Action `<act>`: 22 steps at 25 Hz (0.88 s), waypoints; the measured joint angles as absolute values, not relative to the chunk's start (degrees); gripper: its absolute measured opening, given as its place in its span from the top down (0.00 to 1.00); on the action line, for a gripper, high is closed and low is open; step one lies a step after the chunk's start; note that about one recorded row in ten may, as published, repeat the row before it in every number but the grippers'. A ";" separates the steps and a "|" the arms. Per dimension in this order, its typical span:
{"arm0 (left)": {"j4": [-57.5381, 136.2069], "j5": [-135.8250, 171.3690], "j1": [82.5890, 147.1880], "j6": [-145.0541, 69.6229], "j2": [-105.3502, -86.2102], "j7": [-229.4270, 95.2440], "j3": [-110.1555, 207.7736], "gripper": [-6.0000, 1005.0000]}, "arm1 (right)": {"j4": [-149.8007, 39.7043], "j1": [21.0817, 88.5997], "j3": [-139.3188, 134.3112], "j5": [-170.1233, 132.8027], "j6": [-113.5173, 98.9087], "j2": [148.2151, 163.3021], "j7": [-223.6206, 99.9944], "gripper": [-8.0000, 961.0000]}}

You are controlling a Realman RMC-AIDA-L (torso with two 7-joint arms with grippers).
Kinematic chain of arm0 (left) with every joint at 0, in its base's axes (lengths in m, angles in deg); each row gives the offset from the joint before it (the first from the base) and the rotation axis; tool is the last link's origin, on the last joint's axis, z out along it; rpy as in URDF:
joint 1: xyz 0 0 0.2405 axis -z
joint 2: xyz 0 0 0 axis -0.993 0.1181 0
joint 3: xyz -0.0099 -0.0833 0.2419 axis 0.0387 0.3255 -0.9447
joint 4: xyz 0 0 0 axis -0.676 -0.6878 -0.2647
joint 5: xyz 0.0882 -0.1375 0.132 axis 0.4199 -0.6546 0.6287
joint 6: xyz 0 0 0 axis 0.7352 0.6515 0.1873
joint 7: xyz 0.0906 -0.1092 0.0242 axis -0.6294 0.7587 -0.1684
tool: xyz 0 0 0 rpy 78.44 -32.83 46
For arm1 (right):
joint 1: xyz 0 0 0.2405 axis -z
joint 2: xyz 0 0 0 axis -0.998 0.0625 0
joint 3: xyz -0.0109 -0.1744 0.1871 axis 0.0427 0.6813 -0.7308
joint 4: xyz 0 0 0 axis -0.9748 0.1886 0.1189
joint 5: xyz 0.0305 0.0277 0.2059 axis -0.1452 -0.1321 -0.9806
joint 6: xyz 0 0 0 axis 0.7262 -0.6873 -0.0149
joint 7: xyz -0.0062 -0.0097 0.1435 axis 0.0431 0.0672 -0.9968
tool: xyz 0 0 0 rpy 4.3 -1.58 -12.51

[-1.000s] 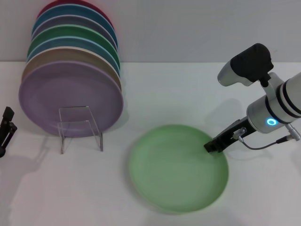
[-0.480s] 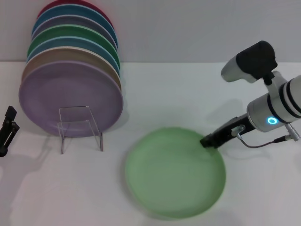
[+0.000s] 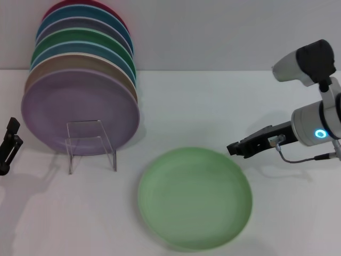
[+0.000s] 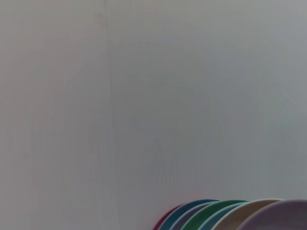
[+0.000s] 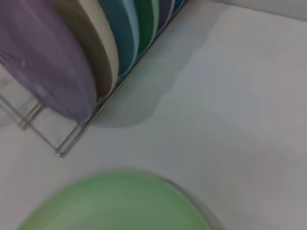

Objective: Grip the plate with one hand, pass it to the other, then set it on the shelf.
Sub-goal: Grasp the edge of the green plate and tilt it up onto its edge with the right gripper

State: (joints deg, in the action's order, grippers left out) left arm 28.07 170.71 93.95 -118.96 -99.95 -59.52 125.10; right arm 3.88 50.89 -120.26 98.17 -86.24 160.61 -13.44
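Note:
The pale mint-green plate (image 3: pixel 194 197) lies flat on the white table, front centre; the right wrist view shows its far rim (image 5: pixel 120 201). My right gripper (image 3: pixel 235 149), on the arm with the blue ring, hovers just past the plate's far right rim, apart from it. The shelf, a wire rack, stands to the plate's back left with upright plates in it. My left gripper (image 3: pixel 8 146) waits at the table's far left edge, beside the shelf.
A row of several upright coloured plates (image 3: pixel 80 80) stands at the table's back left, the lilac plate (image 5: pixel 43 62) in front, held in the wire rack (image 5: pixel 67 143). The left wrist view shows only the wall and those plates' tops (image 4: pixel 230 215).
The plate slid left across the table and settled flat. My right gripper, which was at its right rim, rose and drew back off it. The left gripper barely moved.

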 joint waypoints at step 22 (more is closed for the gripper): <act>27.39 170.65 93.99 -118.82 -99.95 -59.55 125.12 0.17 | 6.01 48.98 -122.09 104.80 -91.48 161.17 -17.72 0.53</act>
State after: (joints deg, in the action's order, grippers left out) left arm 27.39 170.65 93.99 -118.82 -99.95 -59.55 125.12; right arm 6.01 48.98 -122.09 104.80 -91.48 161.17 -17.72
